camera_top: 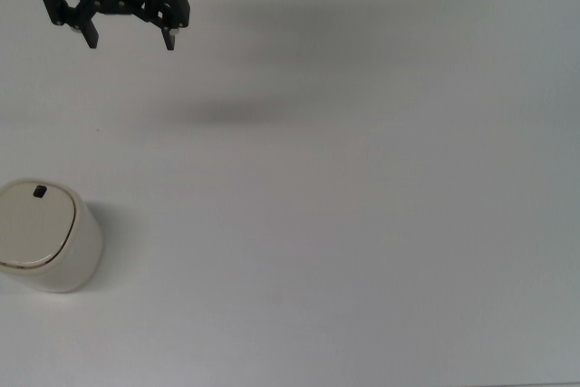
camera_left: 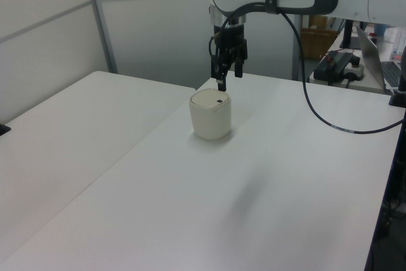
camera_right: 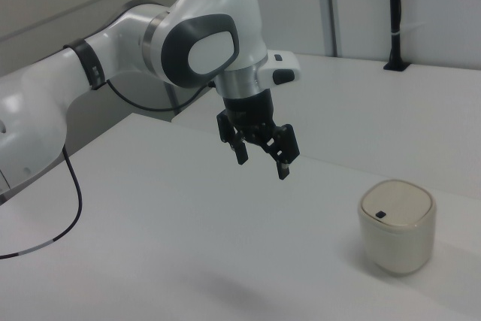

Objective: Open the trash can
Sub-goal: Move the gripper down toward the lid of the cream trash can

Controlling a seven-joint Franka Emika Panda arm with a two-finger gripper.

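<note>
Hanging in the air above the white table (camera_top: 362, 178), the gripper (camera_top: 130, 40) has its two fingers spread apart with nothing between them. It is well clear of the trash can (camera_top: 50, 240), which stands upright at the top view's lower left edge, while the gripper sits near the top view's upper left corner. In the right view the gripper (camera_right: 261, 160) floats to the left of the can (camera_right: 397, 226) and higher than it. In the left view the gripper (camera_left: 228, 77) seems to hover just behind the can (camera_left: 211, 114), but the other two views show a real gap between them.

The lid (camera_top: 34, 224) lies flat and closed on the can, with a small black square mark (camera_top: 40, 192) near its rim on the side facing the gripper in the top view.

To my eye the job has barely started: this looks like the approach, with the lid untouched. The next move, I'd guess, calls for bringing the gripper across and down over the can, then getting a fingertip onto the lid, probably at or near that black mark, and pressing or lifting. Whether the lid pops on a push or needs prying, I can't tell from here. The can looks light, so a sideways nudge could slide or tip it.
</note>
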